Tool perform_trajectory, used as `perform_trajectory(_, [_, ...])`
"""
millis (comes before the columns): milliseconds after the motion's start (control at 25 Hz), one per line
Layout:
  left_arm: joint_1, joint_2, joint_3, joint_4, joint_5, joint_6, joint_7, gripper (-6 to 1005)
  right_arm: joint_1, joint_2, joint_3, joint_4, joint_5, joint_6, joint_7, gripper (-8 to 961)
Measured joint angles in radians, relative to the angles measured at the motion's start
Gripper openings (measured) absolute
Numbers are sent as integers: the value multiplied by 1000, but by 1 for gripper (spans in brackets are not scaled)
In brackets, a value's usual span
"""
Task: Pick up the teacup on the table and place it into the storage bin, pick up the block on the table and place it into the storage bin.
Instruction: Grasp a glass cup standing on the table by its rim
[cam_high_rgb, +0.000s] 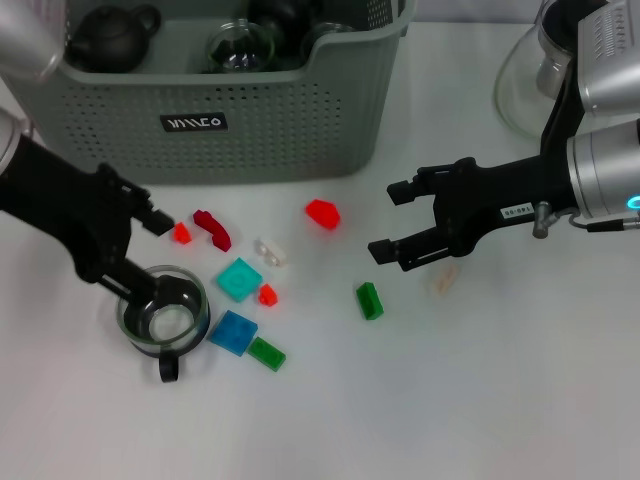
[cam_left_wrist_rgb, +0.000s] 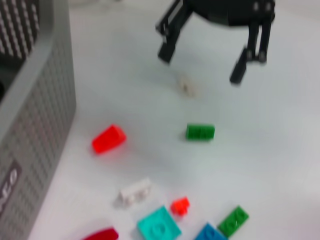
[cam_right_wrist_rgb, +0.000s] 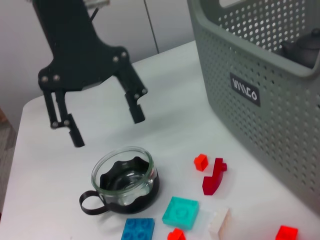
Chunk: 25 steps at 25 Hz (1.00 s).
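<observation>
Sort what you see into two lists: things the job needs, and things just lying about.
Job:
glass teacup with black handle
coloured plastic blocks, e.g. small green block
grey-green perforated storage bin
left gripper, open, above the cup
right gripper, open, above the blocks

Lying about:
glass carafe
white table

Matte black left gripper (cam_high_rgb: 150, 262) with slim two-part jaws and silver screws, black right gripper (cam_high_rgb: 400, 220) bearing a small white label, silver-grey forearm casing (cam_high_rgb: 605, 165)
</observation>
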Motion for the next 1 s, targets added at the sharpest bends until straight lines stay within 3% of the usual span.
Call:
perform_trajectory(360, [37,2,2,22,94,-3,-5,829,14,3,19,1,1,19,0,955])
perform_trajectory(480, [42,-10,-1,22,131,-35,-37,828,19,4,26,1,0,26,-3,955])
perform_trajectory(680, [39,-57,7,20,242,-124,-172,827,20,2,27,1,-3,31,-13,955])
perform_trajectory(800, [32,-73,9,17,278,-153,-223,827,21,0,27,1,-2,35,-20,955])
perform_trajectory(1000, [18,-80,47,5,316,-195,-355,828,21,-1,23,1,-3,36,-22,955])
